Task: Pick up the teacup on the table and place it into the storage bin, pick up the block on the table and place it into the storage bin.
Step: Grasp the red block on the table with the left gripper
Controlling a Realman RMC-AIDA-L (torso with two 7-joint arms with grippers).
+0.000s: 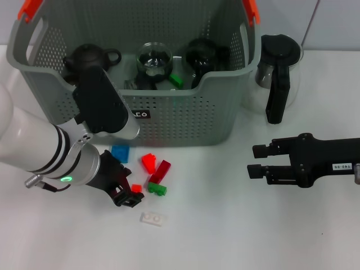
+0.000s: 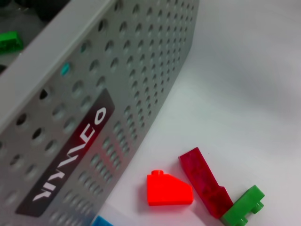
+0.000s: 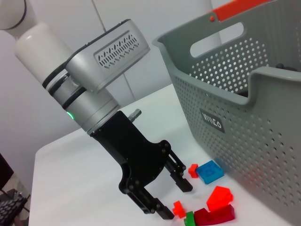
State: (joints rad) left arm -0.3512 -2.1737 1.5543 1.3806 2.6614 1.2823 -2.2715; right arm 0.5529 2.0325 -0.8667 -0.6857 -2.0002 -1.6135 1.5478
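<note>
Now | left gripper spread low over small red block on table, near bin front | right gripper spread, idle at table's right | green block in bin

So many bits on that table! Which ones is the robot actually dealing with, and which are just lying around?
Part of the job:
storage bin
loose blocks before it
left gripper, open over a small red block

Just there:
glass jug beside the bin
right gripper, idle
</note>
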